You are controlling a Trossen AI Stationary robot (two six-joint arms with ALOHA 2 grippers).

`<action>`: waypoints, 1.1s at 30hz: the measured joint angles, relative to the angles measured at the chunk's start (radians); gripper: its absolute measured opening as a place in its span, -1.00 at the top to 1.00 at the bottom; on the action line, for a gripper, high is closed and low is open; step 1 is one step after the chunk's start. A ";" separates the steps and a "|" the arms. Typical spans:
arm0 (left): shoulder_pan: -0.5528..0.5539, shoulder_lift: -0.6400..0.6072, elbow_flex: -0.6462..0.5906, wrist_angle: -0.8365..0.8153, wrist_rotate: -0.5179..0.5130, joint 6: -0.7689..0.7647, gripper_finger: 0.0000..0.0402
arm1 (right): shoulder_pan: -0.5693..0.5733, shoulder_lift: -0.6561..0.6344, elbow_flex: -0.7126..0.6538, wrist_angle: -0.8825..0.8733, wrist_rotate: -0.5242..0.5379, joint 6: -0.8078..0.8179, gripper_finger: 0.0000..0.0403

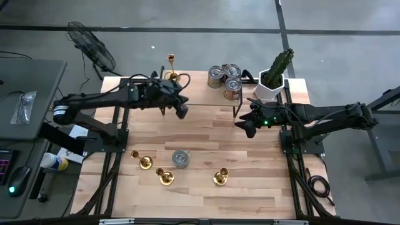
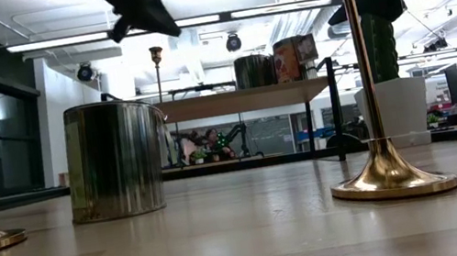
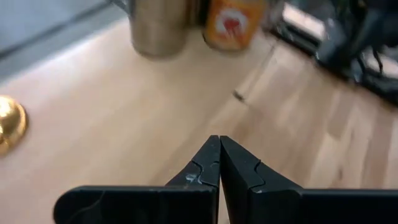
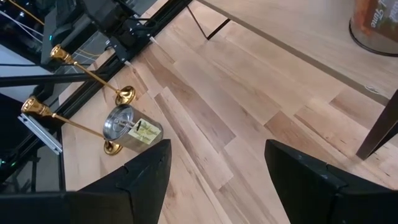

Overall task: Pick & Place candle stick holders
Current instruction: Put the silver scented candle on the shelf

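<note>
One gold candle stick holder [image 1: 170, 67] stands upright on its round base at the far left of the raised shelf [image 1: 200, 94]; its base [image 3: 9, 124] shows in the left wrist view. Three more [image 1: 145, 162] [image 1: 165, 177] [image 1: 220, 178] stand on their bases on the near table. Two of them show in the right wrist view [image 4: 87, 71] [image 4: 68, 121]. My left gripper [image 1: 182, 112] [image 3: 219, 162] hangs shut and empty above the shelf's near edge, right of the far holder. My right gripper [image 1: 247, 128] [image 4: 217, 168] hovers open and empty over the table's right middle.
A silver-topped tin can [image 1: 180, 159] [image 4: 127, 127] stands among the near holders. Several cans [image 1: 225, 80] stand at the shelf's far right, and a cactus in a white pot [image 1: 273, 78] stands on the table, right of the shelf. A black shelf leg [image 1: 237, 109] is beside my right gripper.
</note>
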 joint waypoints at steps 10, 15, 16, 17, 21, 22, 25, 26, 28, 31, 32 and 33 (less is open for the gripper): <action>-0.121 -0.023 0.000 -0.222 0.087 -0.114 1.00 | 0.000 0.000 0.000 0.000 -0.022 -0.024 -0.25; -0.180 -0.022 0.000 -0.271 0.127 -0.141 1.00 | 0.000 0.000 0.000 0.000 -0.023 -0.029 -0.25; -0.190 -0.022 0.000 -0.271 0.130 -0.141 1.00 | 0.000 0.000 0.000 0.000 -0.024 -0.035 -0.25; -0.199 -0.022 0.000 -0.271 0.136 -0.142 1.00 | 0.000 0.000 0.000 0.000 -0.028 -0.043 -0.25; -0.224 -0.022 0.000 -0.274 0.143 -0.143 1.00 | 0.000 0.000 0.000 0.000 -0.048 -0.054 -0.25; -0.230 -0.022 0.000 -0.275 0.145 -0.144 1.00 | 0.000 0.000 0.000 0.000 -0.050 -0.055 -0.25; -0.239 -0.022 0.000 -0.276 0.172 -0.140 1.00 | 0.000 0.000 0.000 0.000 -0.065 -0.071 -0.25; -0.242 -0.022 0.000 -0.276 0.176 -0.133 1.00 | 0.000 0.000 0.000 0.000 -0.073 -0.074 -0.25; -0.242 -0.022 0.000 -0.277 0.178 -0.130 1.00 | 0.000 0.000 0.000 0.000 -0.078 -0.078 -0.25; -0.241 -0.022 0.000 -0.296 0.187 -0.130 1.00 | 0.000 0.000 0.000 0.000 -0.089 -0.080 -0.25; -0.240 -0.022 0.000 -0.301 0.196 -0.129 0.99 | 0.000 0.000 0.000 0.000 -0.097 -0.081 -0.25; -0.240 -0.022 0.000 -0.306 0.200 -0.128 0.97 | 0.000 0.000 0.000 0.000 -0.106 -0.087 -0.25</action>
